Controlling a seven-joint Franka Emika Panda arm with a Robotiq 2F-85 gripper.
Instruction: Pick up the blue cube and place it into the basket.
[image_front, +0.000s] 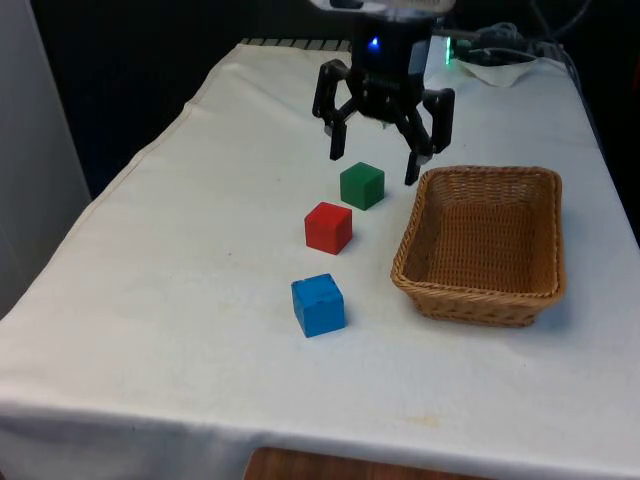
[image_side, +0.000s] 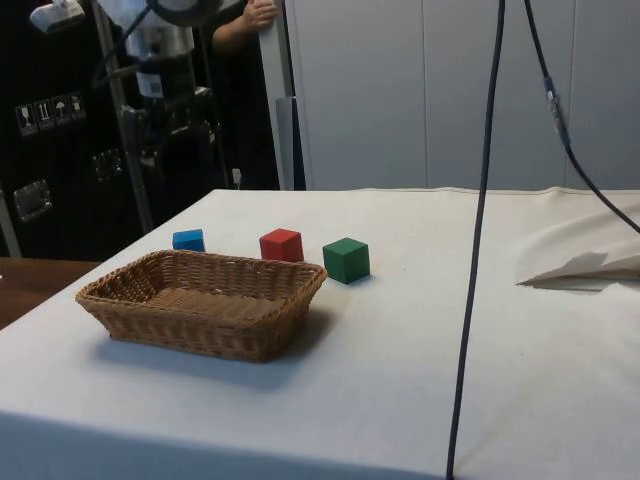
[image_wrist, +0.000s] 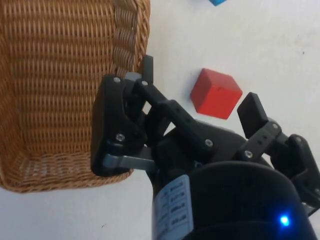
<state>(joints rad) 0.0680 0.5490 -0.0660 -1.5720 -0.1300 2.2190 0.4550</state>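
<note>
- A lab or test room, not a home.
- The tabletop (image_front: 180, 300) is draped in a plain white cloth.
- Loose black cables (image_side: 478, 250) hang across the side view.
- Black curtains (image_front: 130, 70) and dark cabinets (image_side: 50, 150) with warning stickers stand behind.

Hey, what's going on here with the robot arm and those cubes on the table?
A robot arm is set to put the blue cube into the wicker basket, but nothing is picked up yet. Its gripper hangs open and empty above the white cloth, between the cubes and the basket. The red cube sits between the green and blue ones in a loose row. The basket holds nothing. In the side view, a person's hand grips a panel behind the table.
</note>
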